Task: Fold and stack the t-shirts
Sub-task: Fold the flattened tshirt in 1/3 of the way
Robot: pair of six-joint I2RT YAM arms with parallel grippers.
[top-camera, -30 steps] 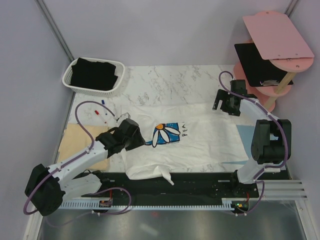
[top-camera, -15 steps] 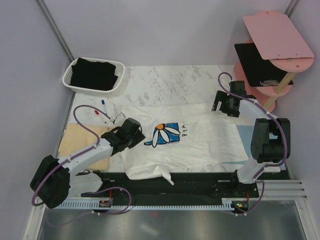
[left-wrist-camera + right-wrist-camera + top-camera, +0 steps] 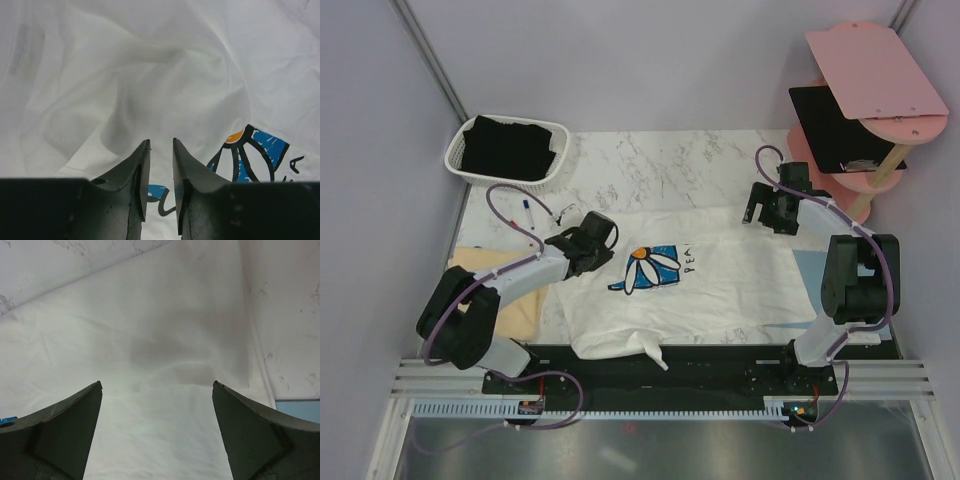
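The white t-shirt with the daisy on a blue square lies spread on the marble table. My left gripper hovers over its upper left part. In the left wrist view the jaws stand a narrow gap apart with nothing between them, and wrinkled white cloth and the print lie below. My right gripper is wide open above the shirt's far right corner; it also shows in the right wrist view. The pale yellow tee lies at the left. The black tee sits in a basket.
The white basket stands at the far left. A pink shelf unit with a black clipboard stands at the far right. A light-blue mat peeks out beside the shirt. Pens lie by the left arm's cable.
My left gripper has moved away from me, from the shirt's left side to its upper left part. The right arm has hardly moved.
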